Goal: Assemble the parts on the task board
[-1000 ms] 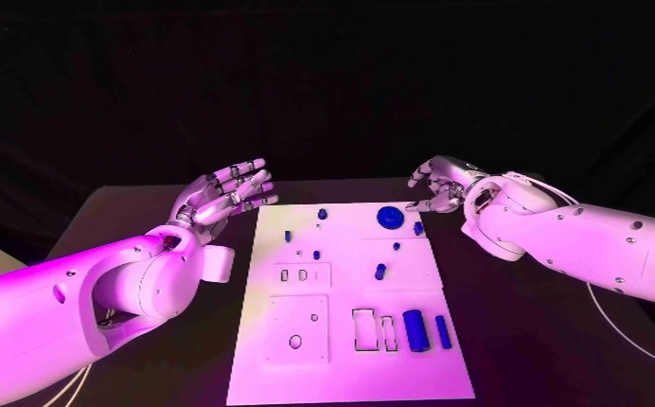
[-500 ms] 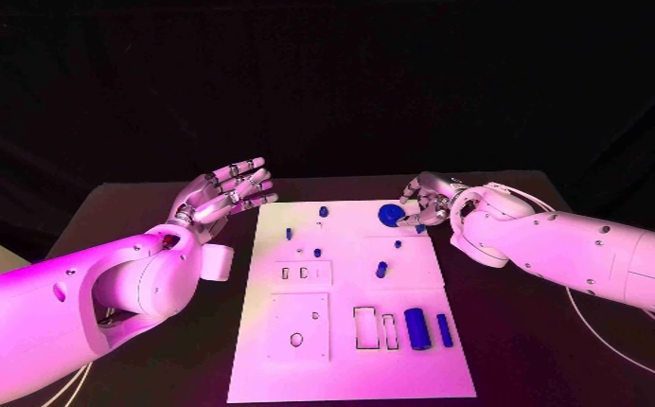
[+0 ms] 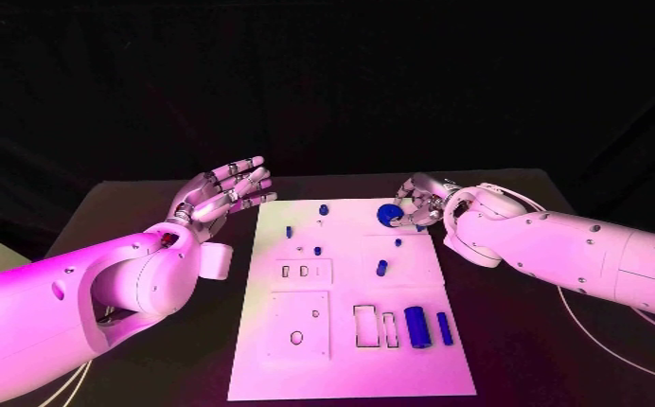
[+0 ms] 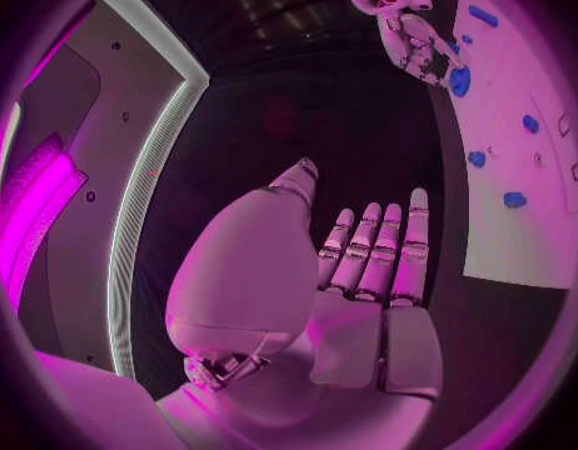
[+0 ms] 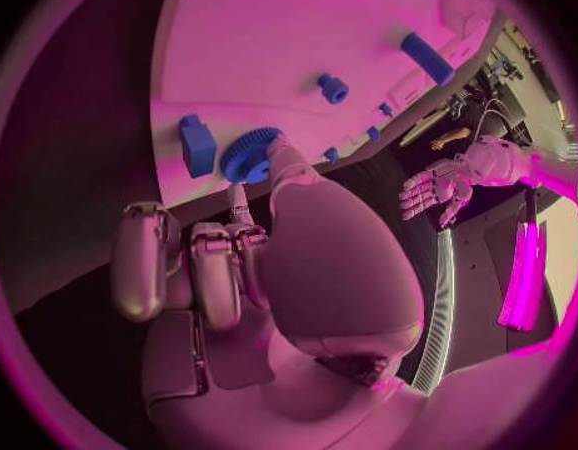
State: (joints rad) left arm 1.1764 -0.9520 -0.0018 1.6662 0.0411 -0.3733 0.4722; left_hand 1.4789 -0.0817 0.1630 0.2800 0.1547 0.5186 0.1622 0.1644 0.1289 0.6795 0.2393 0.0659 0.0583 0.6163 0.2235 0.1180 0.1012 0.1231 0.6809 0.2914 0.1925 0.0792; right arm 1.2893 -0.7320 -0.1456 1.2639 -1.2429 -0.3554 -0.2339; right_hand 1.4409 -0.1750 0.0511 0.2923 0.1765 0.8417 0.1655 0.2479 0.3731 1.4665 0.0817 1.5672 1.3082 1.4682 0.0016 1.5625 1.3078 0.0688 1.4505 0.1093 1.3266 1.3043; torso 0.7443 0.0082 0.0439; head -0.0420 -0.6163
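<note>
So the right hand [image 3: 426, 201] is at the far right corner of the task board [image 3: 342, 331], thumb and a finger pinching the round blue gear [image 3: 391, 214], which looks like it sits right at the board surface there; from the right wrist view you can see the gear's [image 5: 249, 154] teeth at the fingertips, with a small blue block [image 5: 197, 144] just beside it. The left hand [image 3: 225, 191] is off the board on its left side, above the tabletop [image 3: 136, 208], palm up and fingers straight and spread a bit, holding nothing. Rest of the parts are scattered on the white board: a few small blue pegs [image 3: 324, 209] toward the far end, one short piece [image 3: 380, 269] around the middle, and two longer blue bars [image 3: 417, 327] lying side by side near the front right, next to some rectangular slots [image 3: 364, 327]
</note>
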